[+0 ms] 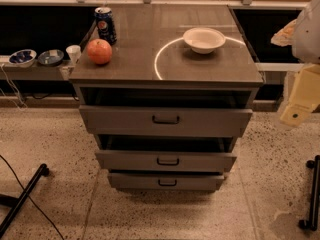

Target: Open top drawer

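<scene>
Well, starting at the far left, a black stand leg (22, 194) angles across the speckled floor with a thin cable beside it. Above that, on a low side shelf (30, 74), two blue bowls (22, 58) sit side by side, and a small white cup (73, 53) stands just beside them at the shelf's end.

Moving on to the grey table (130, 49): a red apple (99, 51) rests near its front left corner, and a blue soda can (105, 25) stands upright just behind it. Below the top surface, the top drawer (115, 120) sits partly pulled out, with a dark gap open above its wide flat front and a small dark handle (165, 119) in the centre. Under it, the middle drawer (125, 161) is also out a little, and the bottom drawer (135, 182) sits lowest, each narrower than the one above.

Further right on the table, a white bowl (204, 40) sits upright, and a bright curved line of light (160, 59) sweeps around it on the surface.

Over at the right edge, the end effector (300, 101) hangs pale and yellowish, beside the table and well apart from the top drawer's handle. It is spread wide open. Below it, a black wheeled frame (312, 194) stands on the floor.
</scene>
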Motion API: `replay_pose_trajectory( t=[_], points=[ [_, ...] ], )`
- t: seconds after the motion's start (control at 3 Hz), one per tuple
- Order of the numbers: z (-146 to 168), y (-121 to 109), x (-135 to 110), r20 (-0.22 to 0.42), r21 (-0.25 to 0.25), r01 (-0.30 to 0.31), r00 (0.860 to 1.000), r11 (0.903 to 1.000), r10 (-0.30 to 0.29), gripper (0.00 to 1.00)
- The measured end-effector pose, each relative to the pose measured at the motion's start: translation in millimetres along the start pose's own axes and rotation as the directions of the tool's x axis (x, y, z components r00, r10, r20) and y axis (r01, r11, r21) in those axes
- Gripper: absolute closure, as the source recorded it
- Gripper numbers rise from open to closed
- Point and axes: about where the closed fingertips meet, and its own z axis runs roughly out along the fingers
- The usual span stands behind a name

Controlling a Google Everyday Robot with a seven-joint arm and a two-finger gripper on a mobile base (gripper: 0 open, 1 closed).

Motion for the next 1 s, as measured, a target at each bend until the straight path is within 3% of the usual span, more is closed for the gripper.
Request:
replay_pose_trajectory(
  t=[0.33,0.67,1.0],
  points=[
    [0.1,0.0,0.0,0.000,0.000,0.000,1.000,1.0000,0.000,0.00],
    [32.6,-3.2,-5.7,-0.019,0.001,0.047,0.999,0.9989,-0.047,0.00],
    [87.6,0.6,-16.7,0.001,-0.018,0.153,0.988,0.9881,-0.153,0.00]
  ],
)
